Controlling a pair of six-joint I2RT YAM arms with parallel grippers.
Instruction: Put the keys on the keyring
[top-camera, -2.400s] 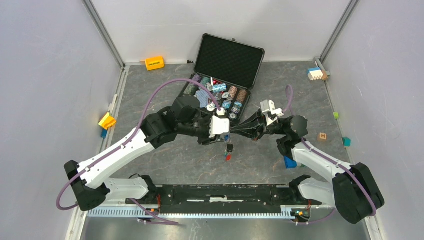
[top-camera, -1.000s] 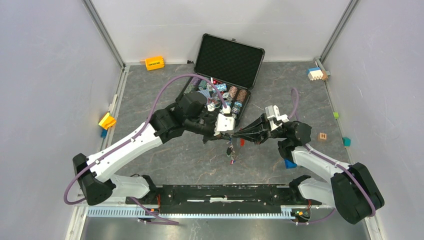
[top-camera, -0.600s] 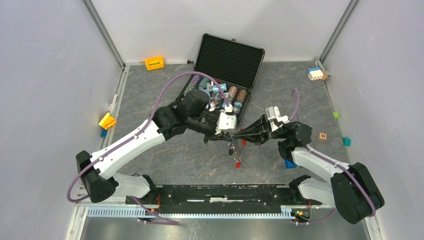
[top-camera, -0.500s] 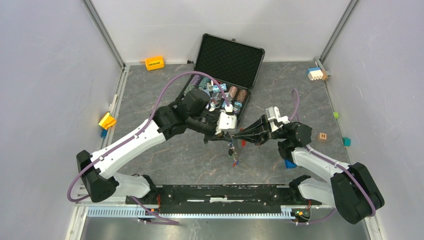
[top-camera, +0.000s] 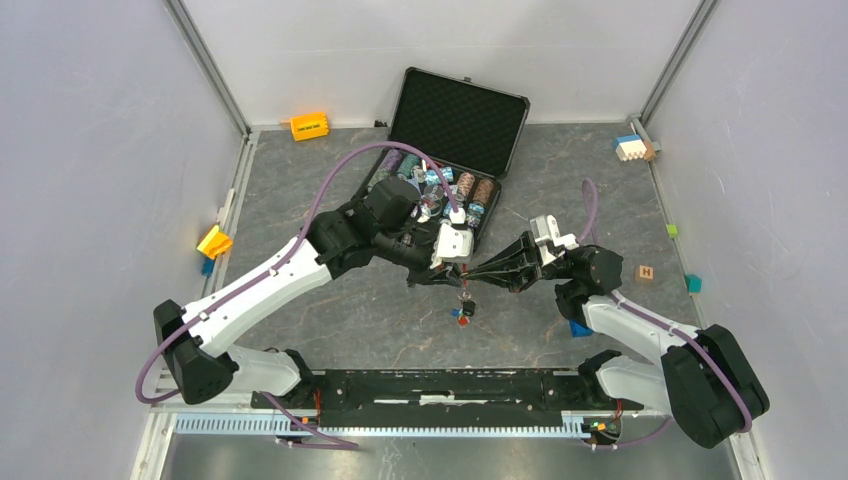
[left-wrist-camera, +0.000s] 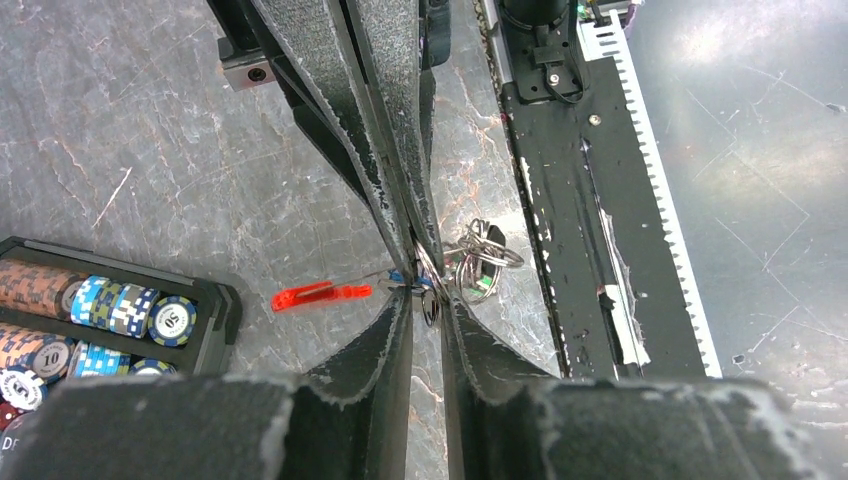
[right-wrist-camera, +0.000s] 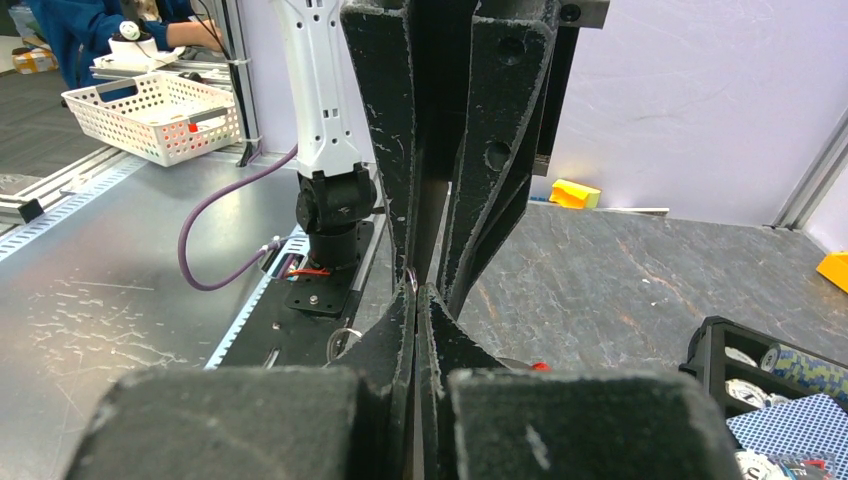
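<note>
The right hand (right-wrist-camera: 416, 292) is clenched on the thin ring of the keyring (left-wrist-camera: 431, 297), which hangs clear of the counter (top-camera: 380, 320) above its middle. The left hand (left-wrist-camera: 426, 312) meets it tip to tip, released, with its fingers slightly parted on either side of the ring. The red fob (left-wrist-camera: 320, 296) juts from one side of the tips, and the keys (left-wrist-camera: 482, 262) bunch just beside them on the other.

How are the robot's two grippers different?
The left gripper has its fingers a little apart, with a thin gap between them; the right gripper has its fingers pressed shut. The right gripper seems to pinch the keyring at its tips, while the left gripper's loose fingers do not look clamped on anything. The left gripper reaches in from the left, the right gripper from the right. Both are black and meet tip to tip.
</note>
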